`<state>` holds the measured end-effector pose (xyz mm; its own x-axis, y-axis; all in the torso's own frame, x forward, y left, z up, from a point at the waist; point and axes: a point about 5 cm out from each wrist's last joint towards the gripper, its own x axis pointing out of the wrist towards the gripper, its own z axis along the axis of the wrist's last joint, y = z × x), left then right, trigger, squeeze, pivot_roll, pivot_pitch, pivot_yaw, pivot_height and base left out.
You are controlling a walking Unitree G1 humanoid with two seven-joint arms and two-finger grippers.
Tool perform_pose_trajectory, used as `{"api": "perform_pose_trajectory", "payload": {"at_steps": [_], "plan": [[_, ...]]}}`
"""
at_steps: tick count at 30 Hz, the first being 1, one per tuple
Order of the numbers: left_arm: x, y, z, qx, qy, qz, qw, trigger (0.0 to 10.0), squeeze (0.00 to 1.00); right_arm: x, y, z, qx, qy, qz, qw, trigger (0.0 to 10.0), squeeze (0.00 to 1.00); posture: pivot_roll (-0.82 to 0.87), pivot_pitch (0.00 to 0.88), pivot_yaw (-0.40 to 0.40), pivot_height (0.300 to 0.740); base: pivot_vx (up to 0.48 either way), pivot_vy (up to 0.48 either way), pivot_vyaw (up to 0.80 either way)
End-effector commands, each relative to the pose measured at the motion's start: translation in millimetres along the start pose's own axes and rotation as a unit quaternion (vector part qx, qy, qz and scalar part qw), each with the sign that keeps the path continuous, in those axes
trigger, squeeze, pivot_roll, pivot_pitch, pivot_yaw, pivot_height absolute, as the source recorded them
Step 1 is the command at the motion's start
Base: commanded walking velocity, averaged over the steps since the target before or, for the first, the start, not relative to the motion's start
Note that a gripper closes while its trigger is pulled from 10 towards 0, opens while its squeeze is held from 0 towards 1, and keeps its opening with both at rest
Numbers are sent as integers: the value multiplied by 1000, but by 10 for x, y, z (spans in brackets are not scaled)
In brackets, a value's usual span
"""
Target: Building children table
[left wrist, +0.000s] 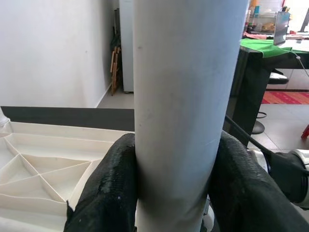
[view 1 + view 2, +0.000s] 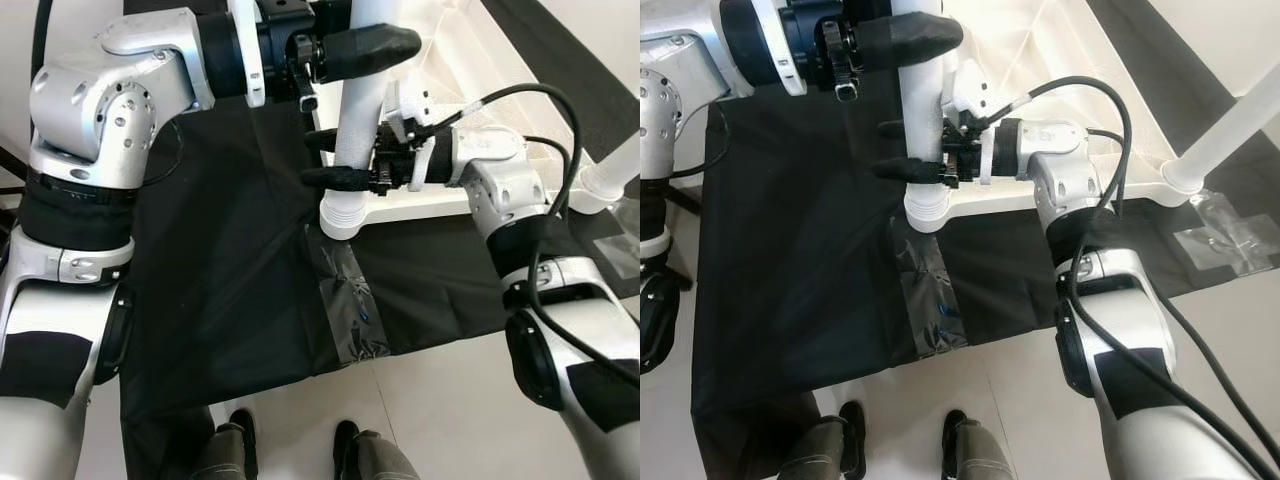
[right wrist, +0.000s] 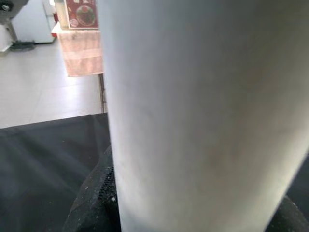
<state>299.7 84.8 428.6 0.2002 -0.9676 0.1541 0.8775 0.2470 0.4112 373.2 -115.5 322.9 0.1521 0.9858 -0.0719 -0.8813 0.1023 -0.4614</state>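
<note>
The white plastic tube leg (image 2: pixel 358 120) stands upright at the front edge of the upturned white ribbed tabletop (image 1: pixel 43 159). Left gripper (image 1: pixel 169 188) clamps it up high, right gripper (image 2: pixel 322 158) pinches it lower. Everything sits on a black cloth (image 2: pixel 230 260) over a table above pale floor tiles (image 2: pixel 440 400). The leg's top is cut off.

Silver arms with rounded, screw-dotted joints and black fabric bands; black cables loop along the right arm; left gripper (image 2: pixel 385 45) and right gripper (image 2: pixel 325 158) have long black fingers.
</note>
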Motion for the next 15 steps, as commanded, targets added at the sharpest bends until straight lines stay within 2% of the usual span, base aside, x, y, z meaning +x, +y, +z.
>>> {"api": "perform_pose_trajectory", "payload": {"at_steps": [1, 2, 3, 5, 6, 7, 8, 9, 10, 11, 12, 13, 15], "plan": [[87, -58, -94, -14, 15, -43, 999, 0, 1000, 58, 38, -54, -6, 4, 15, 1000, 0, 0, 103, 338, -5, 740, 0, 0, 0], [87, -58, -94, -14, 15, -43, 999, 0, 1000, 58, 38, -54, -6, 4, 15, 1000, 0, 0, 103, 338, -5, 740, 0, 0, 0], [111, -49, -94, -13, 14, -44, 999, 9490, 1000, 67, 37, -83, 1, -2, -5, 1000, 0, 0, 96, 339, -5, 740, 0, 0, 0], [126, -42, -94, -12, 14, -45, 999, 9490, 1000, 72, 34, -102, 7, -5, -19, 1000, 0, 0, 96, 339, -5, 740, 0, 0, 0], [144, -16, -81, -14, 10, -34, 999, 10000, 1000, 81, 30, -135, 18, -8, -44, 999, 0, 0, 90, 339, -8, 740, 0, 0, 0], [144, -16, -81, -14, 10, -34, 999, 10000, 1000, 81, 30, -135, 18, -8, -44, 999, 0, 0, 90, 339, -8, 740, 0, 0, 0], [146, 16, -60, -12, 6, -21, 1000, 10000, 0, 103, 33, -204, 32, -1, -89, 996, 0, 0, 81, 343, -26, 740, 0, 0, 0], [146, 16, -60, -12, 6, -21, 1000, 10000, 0, 103, 33, -204, 32, -1, -89, 996, 0, 0, 81, 343, -26, 740, 0, 0, 0], [130, 56, -28, -15, -1, -4, 1000, 10000, 0, 174, 86, -324, 57, 13, -158, 986, 0, 0, 79, 341, -46, 740, 0, 0, 0], [130, 56, -28, -15, -1, -4, 1000, 10000, 0, 174, 86, -324, 57, 13, -158, 986, 0, 0, 79, 341, -46, 740, 0, 0, 0], [105, 93, -1, -17, -7, 12, 1000, 10000, 0, 280, 130, -474, 98, 24, -354, 930, 0, 0, 80, 340, -49, 740, 0, 0, 0], [86, 123, 24, -18, -13, 26, 999, 10000, 0, 485, 554, -667, 145, 60, -386, 909, 0, 0, 95, 344, -49, 740, 0, 0, 0], [86, 123, 24, -18, -13, 26, 999, 10000, 0, 485, 554, -667, 145, 60, -386, 909, 0, 0, 95, 344, -49, 740, 0, 0, 0]]}}
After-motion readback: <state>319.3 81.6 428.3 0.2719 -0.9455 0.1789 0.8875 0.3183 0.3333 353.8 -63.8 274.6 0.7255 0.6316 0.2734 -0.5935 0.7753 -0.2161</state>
